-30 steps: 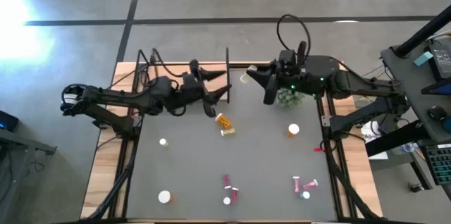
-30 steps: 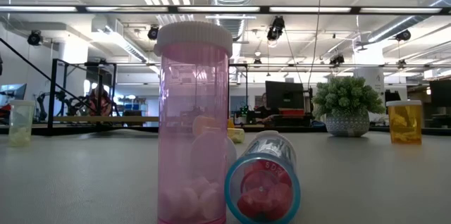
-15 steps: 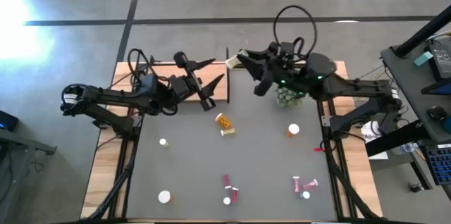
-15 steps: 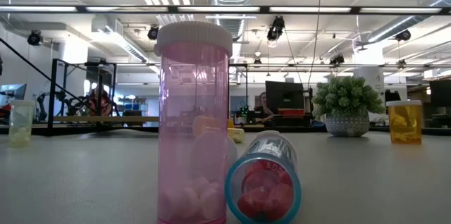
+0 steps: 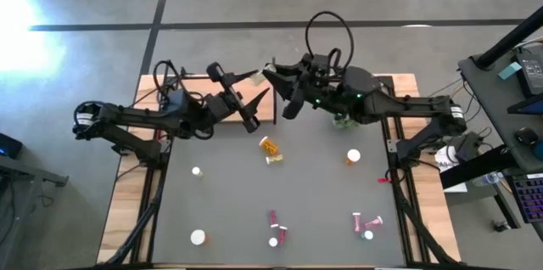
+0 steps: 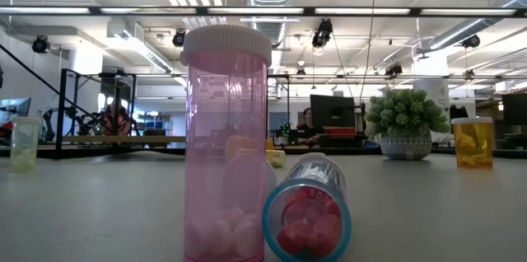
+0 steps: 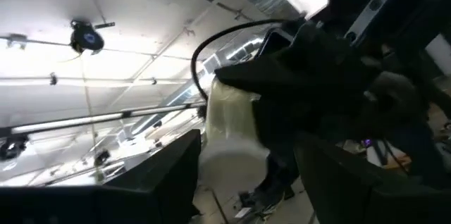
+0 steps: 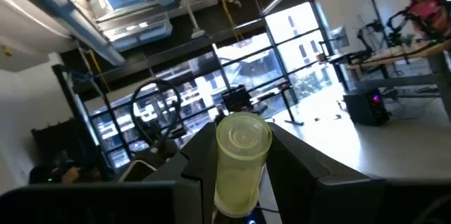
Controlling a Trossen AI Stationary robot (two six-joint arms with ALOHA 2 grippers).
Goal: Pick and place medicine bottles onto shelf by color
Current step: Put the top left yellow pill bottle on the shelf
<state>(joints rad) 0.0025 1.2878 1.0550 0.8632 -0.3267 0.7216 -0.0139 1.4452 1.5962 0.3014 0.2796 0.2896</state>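
- The right gripper [image 5: 273,73] is clenched on a yellowish bottle [image 8: 239,160], carried in the air at the 12 o'clock edge of the table, just by the black post [image 5: 274,92] of the shelf [image 5: 254,104]. In the right wrist view the bottle sits pinched between the two dark fingers [image 8: 201,160], its flat end toward the camera.
- The left gripper [image 5: 253,92] hangs over the shelf board just to the 9 o'clock side of the post, jaws spread and the capped end of the yellowish bottle between them. In the left wrist view the other arm's gripper and its pale bottle [image 7: 229,129] show just in front of it.
- The two grippers are near each other at the post; this looks like a handover or a placing onto the shelf, but I cannot tell which.
- I see no bottle standing on the shelf board, though both grippers hide part of it.
- Left on the grey mat [image 5: 229,210]: an orange bottle [image 5: 270,148] lying near the centre, another orange one [image 5: 353,158] upright toward 3 o'clock, a small pale one [image 5: 197,171] toward 9 o'clock, a white-capped one [image 5: 198,237] toward 7 o'clock, pink ones [image 5: 276,229] at 6 o'clock and more pink ones [image 5: 366,223] toward 5 o'clock.
- In my judgement the task is at an early stage: one bottle in hand, nearly all the rest unsorted.
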